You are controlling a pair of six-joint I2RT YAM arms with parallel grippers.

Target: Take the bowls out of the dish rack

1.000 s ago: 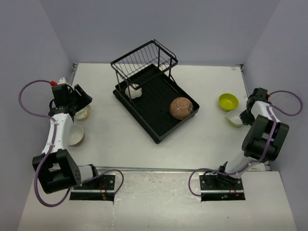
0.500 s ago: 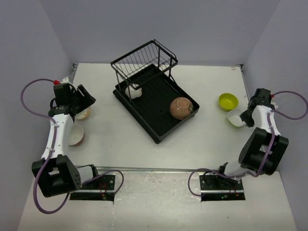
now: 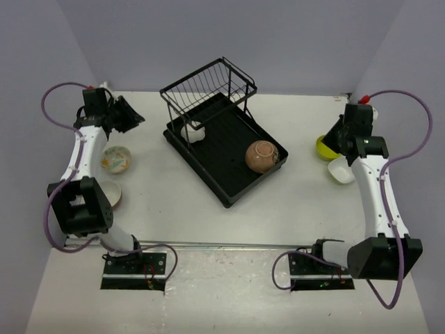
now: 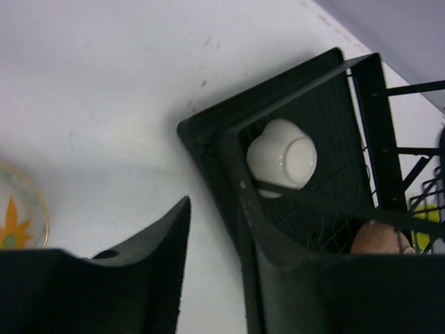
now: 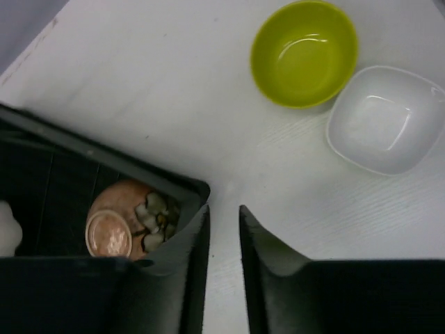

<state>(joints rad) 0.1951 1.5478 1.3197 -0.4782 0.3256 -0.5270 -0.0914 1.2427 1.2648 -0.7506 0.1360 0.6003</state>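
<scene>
The black dish rack (image 3: 229, 182) stands mid-table with its wire basket (image 3: 207, 85) at the far end. In its tray a tan-brown bowl (image 3: 262, 156) lies upside down near the right corner, and a white bowl (image 3: 193, 132) lies under the basket. My left gripper (image 3: 131, 115) is open and empty, left of the rack's far corner; its view shows the white bowl (image 4: 281, 158) ahead. My right gripper (image 3: 332, 136) is slightly open and empty, above the table right of the rack. Its view shows the tan-brown bowl (image 5: 125, 226) at lower left.
A lime-green bowl (image 5: 304, 53) and a white bowl (image 5: 386, 119) sit side by side on the table at the right. A white bowl with an orange pattern (image 3: 115, 158) and a reddish bowl (image 3: 110, 195) sit at the left, near my left arm.
My left gripper has moved from the patterned bowl toward the table's far side and the rack. My right gripper has left the white bowl, risen and swung toward the rack.
</scene>
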